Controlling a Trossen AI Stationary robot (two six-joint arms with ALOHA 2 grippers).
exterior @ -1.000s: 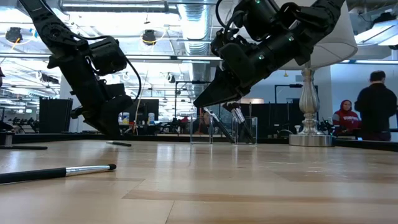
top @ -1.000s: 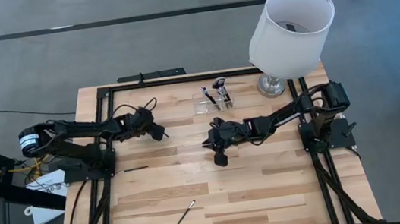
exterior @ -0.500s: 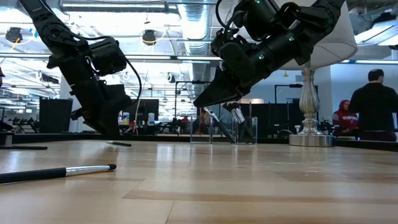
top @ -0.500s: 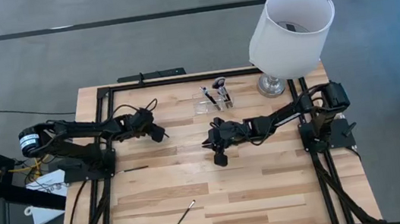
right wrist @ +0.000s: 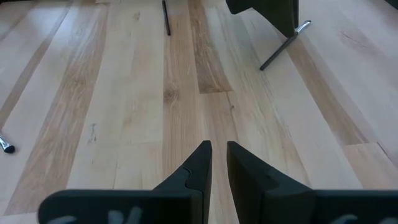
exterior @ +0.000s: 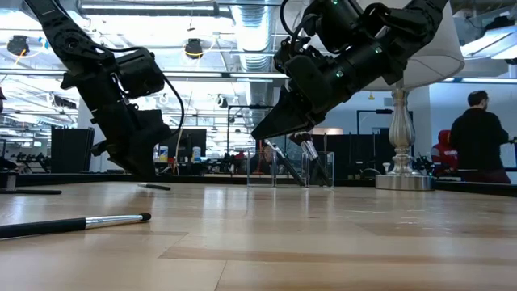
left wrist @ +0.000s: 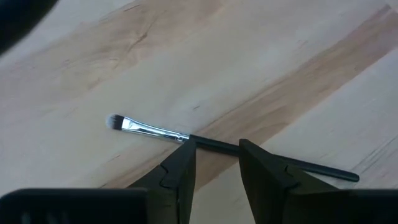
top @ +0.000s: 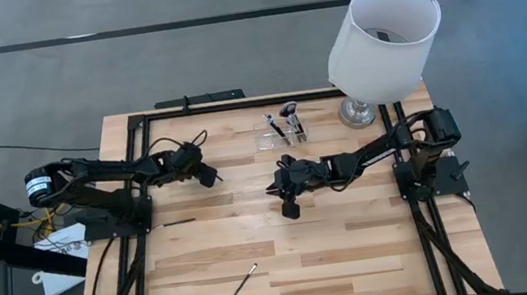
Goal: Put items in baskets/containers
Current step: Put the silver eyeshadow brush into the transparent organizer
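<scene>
A slim black brush (left wrist: 214, 144) with a silver ferrule lies flat on the wooden table. My left gripper (left wrist: 214, 158) is open and hovers just over its handle, one fingertip toward each end; in the high view it (top: 212, 177) sits left of centre. The clear organizer (top: 268, 139) stands at the far edge with several brushes (top: 289, 114) leaning in it. A second brush (top: 242, 283) lies near the near edge, and a thin black one (top: 180, 221) lies at the left. My right gripper (top: 289, 208) is shut and empty, held above the table's middle (right wrist: 219, 152).
A big white lampshade (top: 383, 40) on a silver base (top: 357, 111) stands at the far right corner, close beside the organizer. A black frame rail (top: 136, 173) runs round the table. Bare wood lies between the two arms and toward the near edge. People stand in the room behind (exterior: 478, 137).
</scene>
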